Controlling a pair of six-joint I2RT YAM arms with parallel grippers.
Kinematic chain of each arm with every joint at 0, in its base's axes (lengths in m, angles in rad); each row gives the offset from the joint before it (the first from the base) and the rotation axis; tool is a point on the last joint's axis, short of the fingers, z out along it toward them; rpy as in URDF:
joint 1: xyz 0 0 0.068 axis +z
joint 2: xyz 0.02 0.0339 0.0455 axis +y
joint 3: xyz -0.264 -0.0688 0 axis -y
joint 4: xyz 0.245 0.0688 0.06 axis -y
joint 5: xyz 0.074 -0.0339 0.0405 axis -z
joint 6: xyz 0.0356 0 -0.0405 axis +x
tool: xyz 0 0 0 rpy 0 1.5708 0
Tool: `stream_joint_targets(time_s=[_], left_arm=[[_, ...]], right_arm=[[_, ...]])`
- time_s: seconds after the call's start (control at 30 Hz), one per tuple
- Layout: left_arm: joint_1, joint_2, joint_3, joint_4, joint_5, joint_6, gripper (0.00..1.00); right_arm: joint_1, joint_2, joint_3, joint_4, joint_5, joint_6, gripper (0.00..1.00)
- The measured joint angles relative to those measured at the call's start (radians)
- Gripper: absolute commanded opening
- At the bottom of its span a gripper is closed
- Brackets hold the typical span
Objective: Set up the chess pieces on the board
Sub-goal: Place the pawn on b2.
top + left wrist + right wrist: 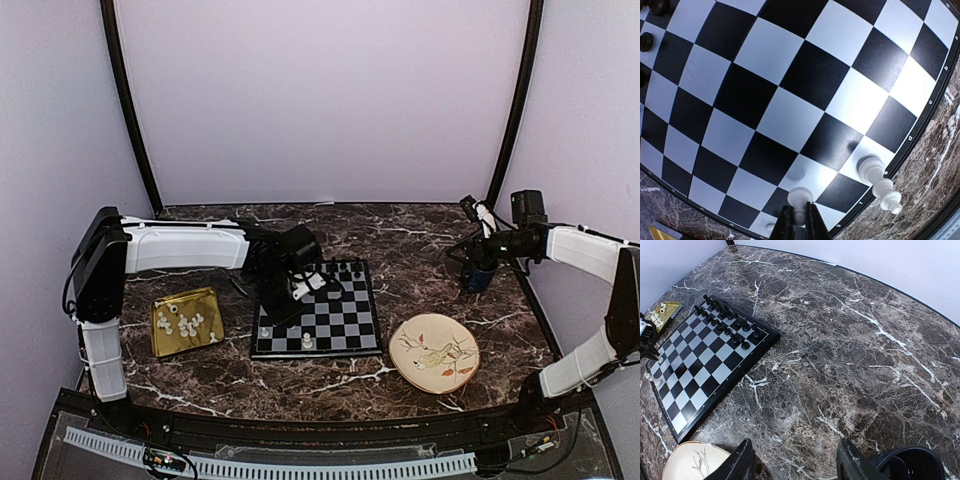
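The black-and-grey chequered board [345, 312] lies mid-table. My left gripper [287, 297] hangs low over its near-left part, shut on a small white chess piece [801, 199] whose round base pokes out beyond the fingertips, just above the squares. Two white pieces stand on the board, one [265, 332] on the second row at the left edge and one [306, 341] further right on the near row; the latter shows tall in the left wrist view [879, 185]. Several more white pieces [188, 322] lie in the gold tray [165, 346]. My right gripper [797, 465] stands open over bare marble at the far right.
Black chessmen [340, 270] fill the board's far rows. A cream patterned plate [434, 352] sits right of the board. A dark cup [912, 465] stands beside my right gripper's finger. Purple walls close in the table on three sides.
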Motion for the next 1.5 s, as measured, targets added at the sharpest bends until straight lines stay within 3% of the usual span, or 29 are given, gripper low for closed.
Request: stream_joint_targets(time_s=[0.5,1.27,1.5], left_arm=[[-0.011,0.019,0.012,-0.093,-0.078,-0.001,0.04],[-0.011,0.042,0.012,-0.11,-0.07,-0.008,0.04],[-0.011,0.047,0.012,-0.111,-0.07,-0.01,0.1]], right_arm=[[0.0,0.0,0.0,-0.006,0.0,-0.002,0.56],[0.0,0.0,0.0,-0.007,0.0,-0.003,0.56],[0.0,-0.001,0.0,-0.007,0.0,-0.004,0.56]])
